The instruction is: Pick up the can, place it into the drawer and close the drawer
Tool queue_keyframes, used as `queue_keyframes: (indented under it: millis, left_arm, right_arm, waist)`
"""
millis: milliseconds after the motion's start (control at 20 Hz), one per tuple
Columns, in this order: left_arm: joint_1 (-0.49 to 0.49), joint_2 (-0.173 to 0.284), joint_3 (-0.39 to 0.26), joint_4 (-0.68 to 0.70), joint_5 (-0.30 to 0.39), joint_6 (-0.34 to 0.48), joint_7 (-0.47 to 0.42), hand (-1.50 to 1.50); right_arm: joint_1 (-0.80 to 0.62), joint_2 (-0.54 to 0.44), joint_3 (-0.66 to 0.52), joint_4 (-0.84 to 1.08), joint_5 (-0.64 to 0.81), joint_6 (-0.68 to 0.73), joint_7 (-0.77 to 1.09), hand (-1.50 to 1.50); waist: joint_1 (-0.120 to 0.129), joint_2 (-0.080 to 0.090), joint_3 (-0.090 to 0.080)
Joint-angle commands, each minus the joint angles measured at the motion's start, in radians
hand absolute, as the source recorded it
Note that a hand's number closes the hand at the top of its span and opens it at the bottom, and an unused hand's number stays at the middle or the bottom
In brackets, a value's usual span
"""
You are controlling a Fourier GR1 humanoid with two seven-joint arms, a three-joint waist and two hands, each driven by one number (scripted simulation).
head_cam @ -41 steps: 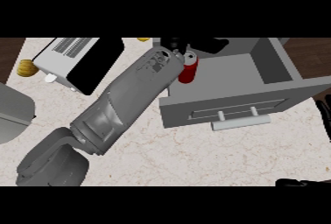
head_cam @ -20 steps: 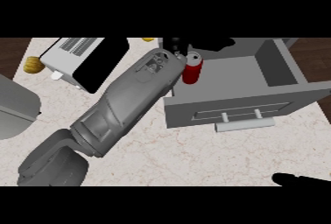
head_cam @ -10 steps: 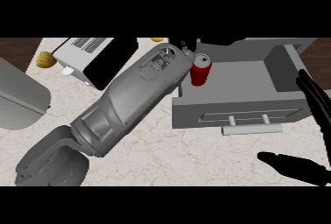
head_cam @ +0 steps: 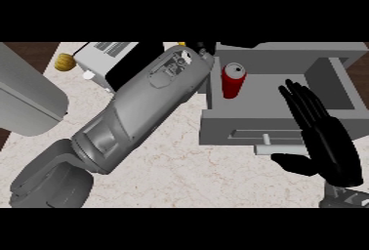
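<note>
The red can (head_cam: 233, 80) stands upright inside the open grey drawer (head_cam: 337, 85), close to its left wall. My left forearm runs from the lower left up to the drawer's back left corner. Only a dark bit of my left hand (head_cam: 204, 49) shows past the wrist, above and left of the can, and I cannot see whether it touches the can. My right hand (head_cam: 326, 144) is open with straight fingers, held over the right end of the drawer's front, hiding the right part of the drawer handle (head_cam: 266, 139).
A white toaster-like appliance (head_cam: 107, 57) stands at the back left with a small yellow object (head_cam: 65, 62) beside it. A large grey rounded object (head_cam: 25, 102) fills the left edge. The marble counter (head_cam: 187, 171) lies in front of the drawer.
My right hand has come up from the lower right edge and now stands open at the drawer's front. The can and drawer now show further right; the left arm stays near the can.
</note>
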Motion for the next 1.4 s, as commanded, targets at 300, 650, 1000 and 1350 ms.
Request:
queue_keyframes:
  millis: [300,650,1000,1350]
  left_arm:
    - [0.074,0.211,-0.018,-0.217,-0.061,-0.056,0.170,-1.50]
    - [0.130,0.278,-0.022,-0.359,-0.097,-0.040,0.241,-1.50]
    - [0.222,0.337,-0.038,-0.481,-0.121,-0.043,0.280,-1.50]
    - [0.316,0.436,-0.028,-0.610,-0.129,-0.065,0.337,-1.50]
  right_arm:
    - [-0.162,0.081,-0.050,0.395,0.087,-0.224,-0.055,-1.50]
    - [-0.290,0.076,-0.118,0.697,0.134,-0.367,-0.115,-1.50]
    - [-0.410,0.103,-0.133,0.893,0.239,-0.491,-0.087,-1.50]
    - [-0.548,0.109,-0.206,1.103,0.247,-0.652,-0.109,-1.50]
  waist:
    - [0.033,-0.007,0.000]
    - [0.045,-0.003,0.001]
    - [0.060,0.002,0.001]
    - [0.061,0.006,0.001]
